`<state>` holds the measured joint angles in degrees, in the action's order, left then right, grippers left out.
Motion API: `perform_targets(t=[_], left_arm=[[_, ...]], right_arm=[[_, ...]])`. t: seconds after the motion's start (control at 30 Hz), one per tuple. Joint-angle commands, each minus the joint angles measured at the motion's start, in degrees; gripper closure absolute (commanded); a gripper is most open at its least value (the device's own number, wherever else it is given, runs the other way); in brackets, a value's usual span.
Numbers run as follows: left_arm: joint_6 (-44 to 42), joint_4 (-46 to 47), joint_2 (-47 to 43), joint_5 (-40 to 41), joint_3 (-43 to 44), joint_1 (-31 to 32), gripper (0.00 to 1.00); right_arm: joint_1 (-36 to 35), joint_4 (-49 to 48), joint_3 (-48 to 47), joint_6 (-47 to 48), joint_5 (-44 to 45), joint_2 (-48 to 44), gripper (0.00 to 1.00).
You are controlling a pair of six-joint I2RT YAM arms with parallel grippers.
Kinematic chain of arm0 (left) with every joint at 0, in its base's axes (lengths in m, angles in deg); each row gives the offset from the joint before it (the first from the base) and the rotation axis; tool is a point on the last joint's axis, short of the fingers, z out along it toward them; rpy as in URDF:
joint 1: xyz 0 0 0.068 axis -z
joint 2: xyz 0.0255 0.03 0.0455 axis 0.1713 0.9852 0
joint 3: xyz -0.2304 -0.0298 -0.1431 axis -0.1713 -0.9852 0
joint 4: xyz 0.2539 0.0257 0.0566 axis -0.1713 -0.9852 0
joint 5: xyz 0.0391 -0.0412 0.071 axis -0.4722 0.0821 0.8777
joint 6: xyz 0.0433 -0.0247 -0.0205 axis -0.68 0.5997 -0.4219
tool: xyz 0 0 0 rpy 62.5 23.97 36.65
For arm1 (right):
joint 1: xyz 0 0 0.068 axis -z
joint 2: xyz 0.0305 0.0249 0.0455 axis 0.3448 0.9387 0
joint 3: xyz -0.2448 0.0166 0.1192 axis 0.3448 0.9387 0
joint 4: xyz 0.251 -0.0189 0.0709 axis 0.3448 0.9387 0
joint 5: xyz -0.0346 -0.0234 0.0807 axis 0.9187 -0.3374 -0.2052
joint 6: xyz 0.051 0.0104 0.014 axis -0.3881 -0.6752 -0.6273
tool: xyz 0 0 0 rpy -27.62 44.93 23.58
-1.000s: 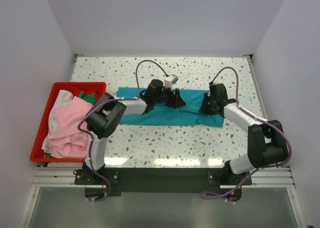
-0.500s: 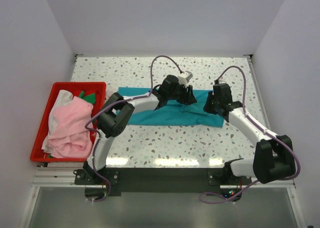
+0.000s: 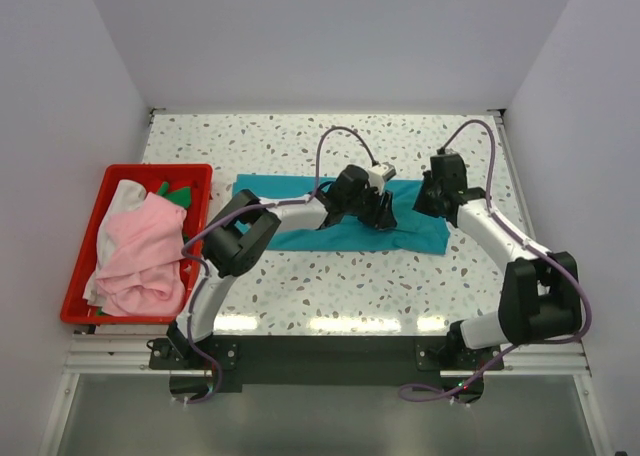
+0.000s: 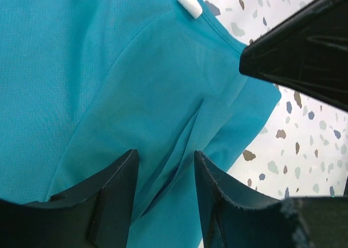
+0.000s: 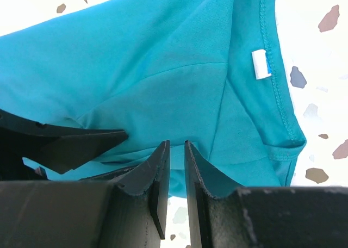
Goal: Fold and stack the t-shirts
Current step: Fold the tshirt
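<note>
The speckled terrazzo bench (image 3: 300,136) carries a teal t-shirt (image 3: 265,188) spread flat across its middle. At the left edge a red bin (image 3: 150,168) holds a pink t-shirt (image 3: 140,256) with a white piece (image 3: 120,194) and a dark green piece (image 3: 180,193). My left claw (image 4: 166,155) hangs over the teal shirt's right half, jaws moderately apart, gripping nothing. My right claw (image 5: 176,144), nearer the right edge, is narrowed to a slit; whether it nips cloth I cannot tell. A small white tag (image 5: 260,63) sits by a stitched edge.
</note>
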<state>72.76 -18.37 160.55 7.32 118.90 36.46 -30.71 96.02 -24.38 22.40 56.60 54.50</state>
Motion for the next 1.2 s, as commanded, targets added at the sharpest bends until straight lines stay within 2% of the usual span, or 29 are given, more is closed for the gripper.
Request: perform_targets(t=[0.0,0.37,0.57,0.77,0.97,1.13,1.17], left_arm=[[-2.28,1.69,-3.0,-1.77,-1.97,0.43,0.5],[-2.54,8.36,-7.04,-4.49,-9.62,0.78,0.49],[-2.72,10.22,-8.28,-6.77,-10.5,0.87,0.46],[-2.37,11.89,-9.68,-7.31,-12.78,1.05,0.42],[-2.37,11.8,-10.56,-7.83,-14.89,1.05,0.41],[-1.58,11.28,-14.59,-6.43,-17.27,1.05,0.39],[-1.49,10.14,-15.65,-3.47,-17.27,0.96,0.39]], right_arm=[[0.35,-0.12,-2.73,-0.46,0.13,1.19,0.79],[0.26,-1.44,-3.0,-0.64,-1.54,6.1,0.8],[0.35,-1.88,-2.73,-1.34,-1.8,8.83,0.81],[1.23,-0.74,-5.01,-1.78,-1.01,15.33,0.82],[5.09,0.93,-11.6,-2.05,-2.15,24.47,0.84],[5.97,5.05,-25.38,-0.82,-0.93,33.25,0.83],[6.06,6.8,-28.11,-0.47,-0.23,36.84,0.82]])
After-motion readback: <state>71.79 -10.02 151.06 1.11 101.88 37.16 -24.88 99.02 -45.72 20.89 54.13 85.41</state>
